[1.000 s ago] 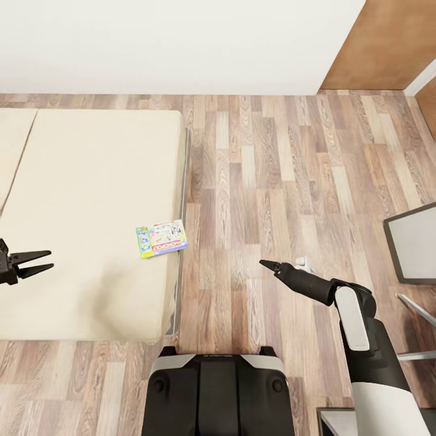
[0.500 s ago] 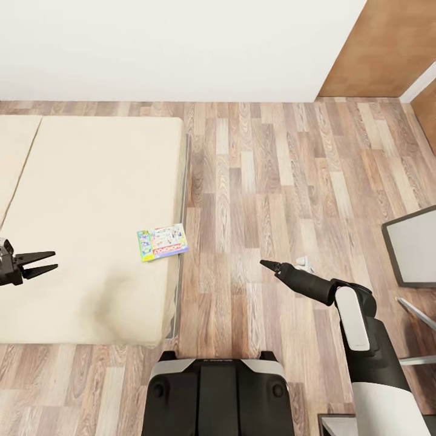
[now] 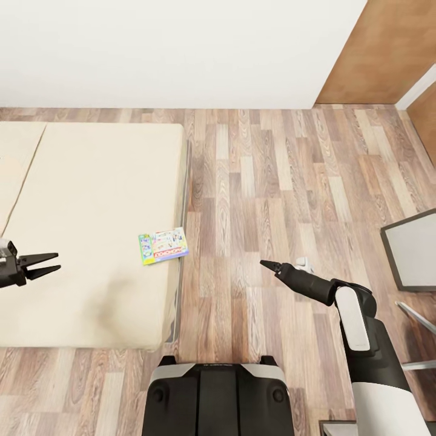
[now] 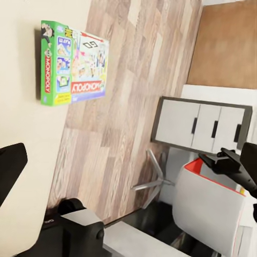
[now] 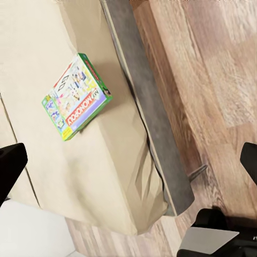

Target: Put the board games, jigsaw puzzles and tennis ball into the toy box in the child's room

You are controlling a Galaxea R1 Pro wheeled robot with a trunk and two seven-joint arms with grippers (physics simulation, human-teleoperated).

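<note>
Lying flat at the bed's point(image 3: 91, 200) right edge: board game point(image 3: 163, 246) | left gripper point(image 3: 47, 264) spread, empty, over mattress | right gripper point(image 3: 268, 264) over plank floor point(image 3: 266, 181), grip state unclear

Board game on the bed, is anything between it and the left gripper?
Nothing visible. The board game lies flat near the bed's edge, and only bare mattress separates it from the open left gripper.
</note>
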